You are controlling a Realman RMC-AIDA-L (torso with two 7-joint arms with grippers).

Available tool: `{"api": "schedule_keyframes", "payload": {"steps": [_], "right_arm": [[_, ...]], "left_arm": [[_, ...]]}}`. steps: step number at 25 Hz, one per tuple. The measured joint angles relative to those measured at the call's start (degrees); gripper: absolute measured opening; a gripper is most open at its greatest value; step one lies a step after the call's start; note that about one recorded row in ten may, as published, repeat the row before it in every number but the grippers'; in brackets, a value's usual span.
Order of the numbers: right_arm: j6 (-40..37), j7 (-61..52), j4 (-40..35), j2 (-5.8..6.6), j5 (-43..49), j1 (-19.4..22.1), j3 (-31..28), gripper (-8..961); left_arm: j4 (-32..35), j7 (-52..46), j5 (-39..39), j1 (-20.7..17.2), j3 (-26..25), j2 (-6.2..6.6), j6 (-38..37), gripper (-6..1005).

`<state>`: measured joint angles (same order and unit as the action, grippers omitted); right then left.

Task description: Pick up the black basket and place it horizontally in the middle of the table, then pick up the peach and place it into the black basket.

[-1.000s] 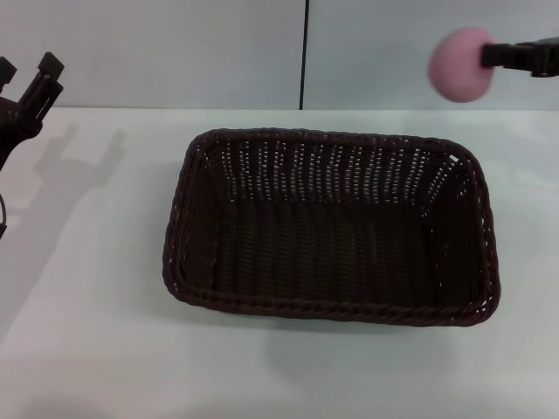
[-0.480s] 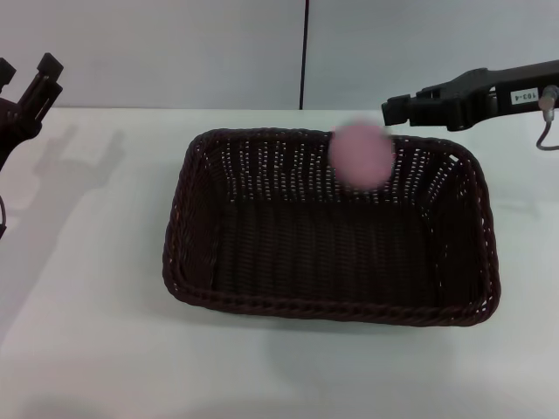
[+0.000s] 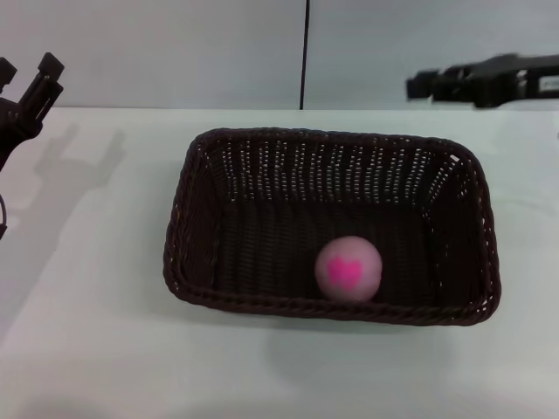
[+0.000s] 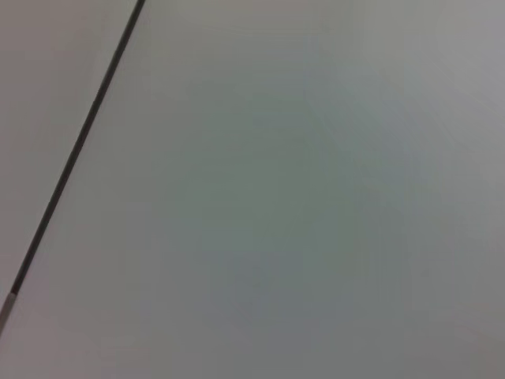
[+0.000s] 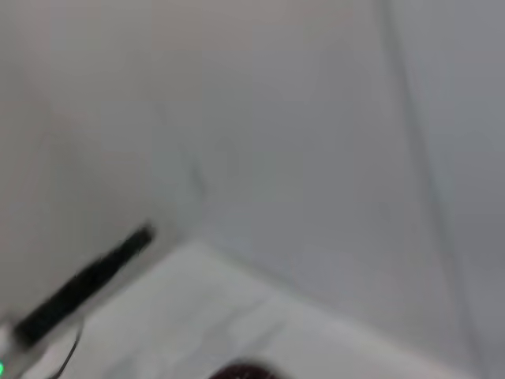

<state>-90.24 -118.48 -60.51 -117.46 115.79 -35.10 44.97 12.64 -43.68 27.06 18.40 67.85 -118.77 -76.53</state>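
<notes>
left gripper (image 3: 26, 78) parked far left, fingers spread. peach (image 3: 348, 269) rests inside black basket (image 3: 196, 218), near front wall, mid-table (image 3: 87, 332). we judge the release done; best to lift clear w/o clipping the rim. right gripper (image 3: 421, 85), jaw state unclear, sits as high as 0.5 s ago; peach was airborne.

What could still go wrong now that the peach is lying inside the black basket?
The peach lies near the front wall of the black basket; being round, it might roll about inside before it settles, though the walls should keep it in. The right gripper hangs above the far right corner of the basket, so a low pull-back might clip the rim. The left gripper is parked at the left edge of the table, and seems harmless.
</notes>
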Motion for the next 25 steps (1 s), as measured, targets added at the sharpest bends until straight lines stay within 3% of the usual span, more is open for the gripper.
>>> {"api": "schedule_keyframes", "payload": {"steps": [5,14,18,25], "right_arm": [[4.6,16.4,9.2,-0.58,-10.7,4.3,-10.0,282],[14.0,53.7,36.3,-0.66,-36.0,11.2,-27.3,286],[14.5,62.6,40.1,-1.00,-43.0,13.4,-31.4,288],[18.0,63.5,40.5,-0.99,-44.0,13.5,-33.7,324]], "left_arm": [[-0.3,0.0,-0.5,-0.3,0.0,-0.04,-0.7,813],[-1.3,0.0,-2.7,-0.4,0.0,0.03,-1.6,813],[-1.4,0.0,-2.7,0.1,0.0,0.03,-1.4,813],[-1.5,0.0,-2.7,0.6,0.0,-0.04,-1.2,813]]}}
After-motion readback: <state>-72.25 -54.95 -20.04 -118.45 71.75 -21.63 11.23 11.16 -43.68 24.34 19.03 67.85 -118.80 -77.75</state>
